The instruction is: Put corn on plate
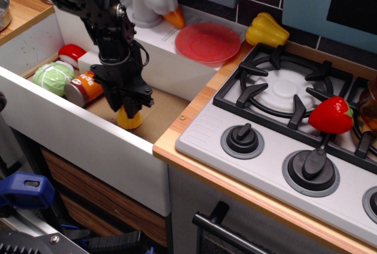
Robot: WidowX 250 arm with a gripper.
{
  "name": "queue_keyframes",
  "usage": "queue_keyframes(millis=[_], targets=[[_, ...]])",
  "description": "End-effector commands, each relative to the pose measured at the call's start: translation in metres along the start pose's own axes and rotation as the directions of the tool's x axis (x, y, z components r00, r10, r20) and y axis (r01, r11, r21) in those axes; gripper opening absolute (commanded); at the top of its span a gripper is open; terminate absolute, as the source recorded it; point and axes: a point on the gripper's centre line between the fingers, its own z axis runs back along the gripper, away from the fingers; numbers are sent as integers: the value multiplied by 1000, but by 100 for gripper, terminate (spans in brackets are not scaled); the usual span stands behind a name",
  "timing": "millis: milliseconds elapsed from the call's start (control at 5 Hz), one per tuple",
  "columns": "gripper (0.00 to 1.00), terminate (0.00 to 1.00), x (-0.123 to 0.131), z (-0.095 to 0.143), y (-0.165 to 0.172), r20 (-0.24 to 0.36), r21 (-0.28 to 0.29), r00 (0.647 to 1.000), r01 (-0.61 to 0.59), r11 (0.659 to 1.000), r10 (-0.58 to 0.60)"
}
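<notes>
Grabbing the corn down in the sink.

Gripper (131, 111) pointing straight down, fingers pressed together on the top of the one small yellow corn (129, 119), clamped tight so it can be picked up. Corn right under the tool, sitting on the brown floor of the sink (168, 109), only its lower part showing. Just behind and to the left of the tool, one orange can (82, 87) lying on its side, then one green cabbage (53, 78). One red plate (207, 42) up and away to the right of the tool, flat on the counter with nothing on it, ready for the corn. Past the plate, one yellow pepper (266, 29). Far to the right, one red pepper (331, 115) on the stove (259, 133). Three black knobs in front. Next job, probably: lift up, carry over, let go.
</notes>
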Motion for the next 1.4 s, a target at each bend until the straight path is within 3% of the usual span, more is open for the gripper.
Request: queue_keyframes(millis=[0, 200, 400, 600, 800, 1000, 1200], targets=[[0, 0, 43, 97, 3, 93, 120, 994, 44, 992, -55], [0, 0, 66, 136, -7, 120, 112, 983, 123, 986, -136], [0, 0, 93, 155, -25, 122, 85, 968, 211, 974, -220], [0, 0, 116, 156, -33, 158, 68, 944, 283, 957, -291], [0, 0, 138, 134, -41, 177, 31, 927, 330, 943, -330], [0, 0, 138, 115, -52, 212, 15, 927, 314, 949, -310], [0, 0, 129, 113, -61, 225, 26, 937, 270, 962, -269]])
